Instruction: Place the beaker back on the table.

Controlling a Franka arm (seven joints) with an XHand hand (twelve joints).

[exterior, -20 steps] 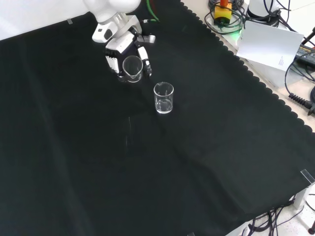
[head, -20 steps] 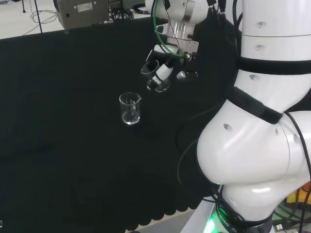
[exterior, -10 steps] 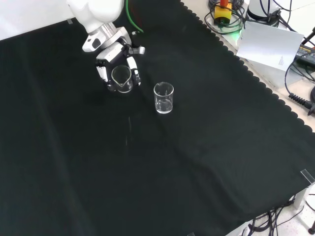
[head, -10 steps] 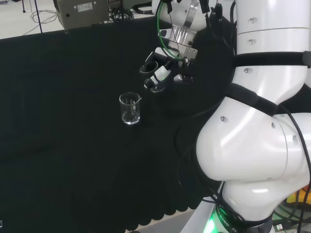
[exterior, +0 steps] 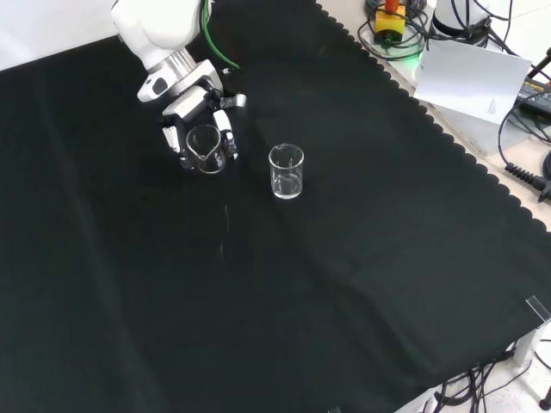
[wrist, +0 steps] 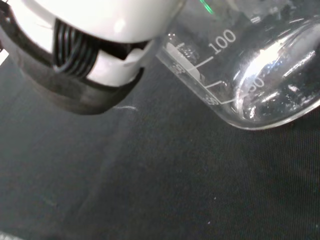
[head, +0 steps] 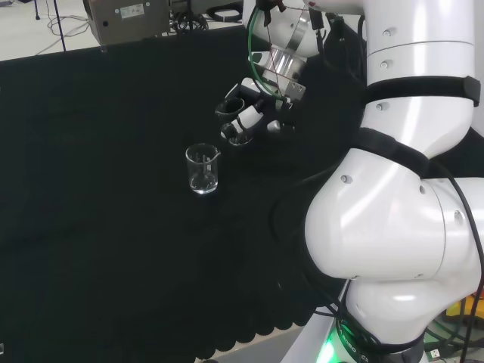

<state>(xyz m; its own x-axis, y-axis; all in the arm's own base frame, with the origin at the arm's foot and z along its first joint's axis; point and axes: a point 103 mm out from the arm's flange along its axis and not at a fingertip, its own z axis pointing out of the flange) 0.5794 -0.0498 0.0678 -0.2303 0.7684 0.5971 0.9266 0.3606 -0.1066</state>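
Clear glass beaker (exterior: 205, 147) sits clasped in the robot hand (exterior: 195, 119), fingers curled around it, beside a second beaker (exterior: 287, 171) on the counter (exterior: 344, 284)

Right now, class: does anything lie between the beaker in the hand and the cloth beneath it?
Nothing visible does. The hand holds the beaker over bare black cloth; the second beaker stands apart, to its right in the front view.

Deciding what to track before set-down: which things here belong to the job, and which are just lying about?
Job: held beaker, hand curled round it, black cloth to set it on.
Lying about: second beaker standing alone; cables and white sheet off the cloth.
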